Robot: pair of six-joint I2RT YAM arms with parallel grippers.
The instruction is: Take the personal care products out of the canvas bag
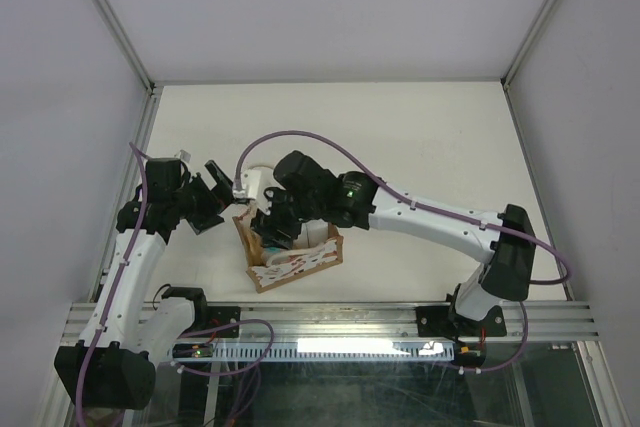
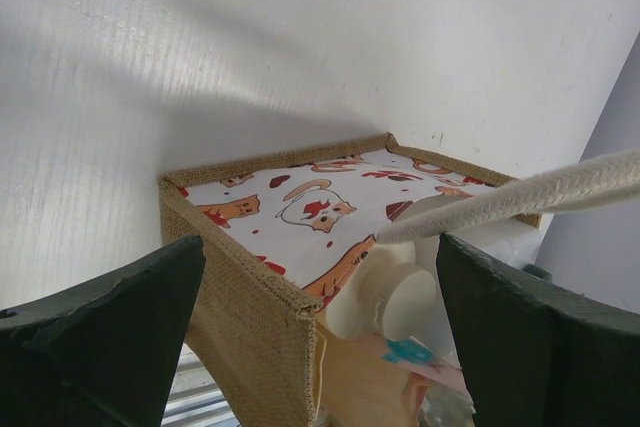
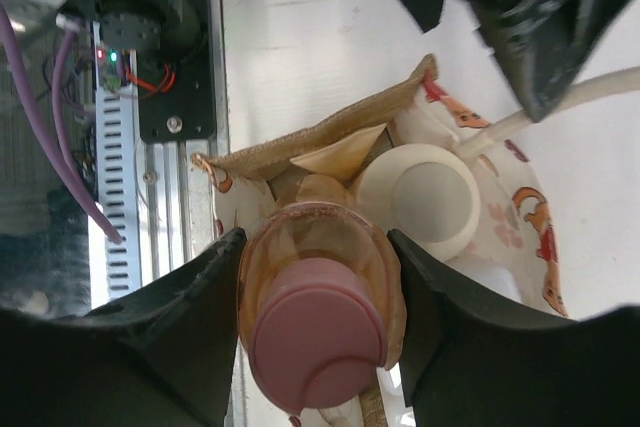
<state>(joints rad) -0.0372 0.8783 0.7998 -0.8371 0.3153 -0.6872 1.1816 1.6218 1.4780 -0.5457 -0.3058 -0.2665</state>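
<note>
Pink-capped, the orange bottle [image 3: 318,297] is sitting clamped between the right jaws, directly over the open mouth of the canvas bag [image 3: 300,152]; whether its base is inside the bag is hidden. Just beside it, the beige bottle [image 3: 420,197] is standing inside the bag, its beige cap facing up. The bag is resting on the desk [image 1: 400,127], near the arms' bases. The left jaws are hovering spread wide apart beside the bag's far-left corner, gripping nothing, while a cream rope handle [image 2: 520,197] is running straight across close to one of them.
</note>
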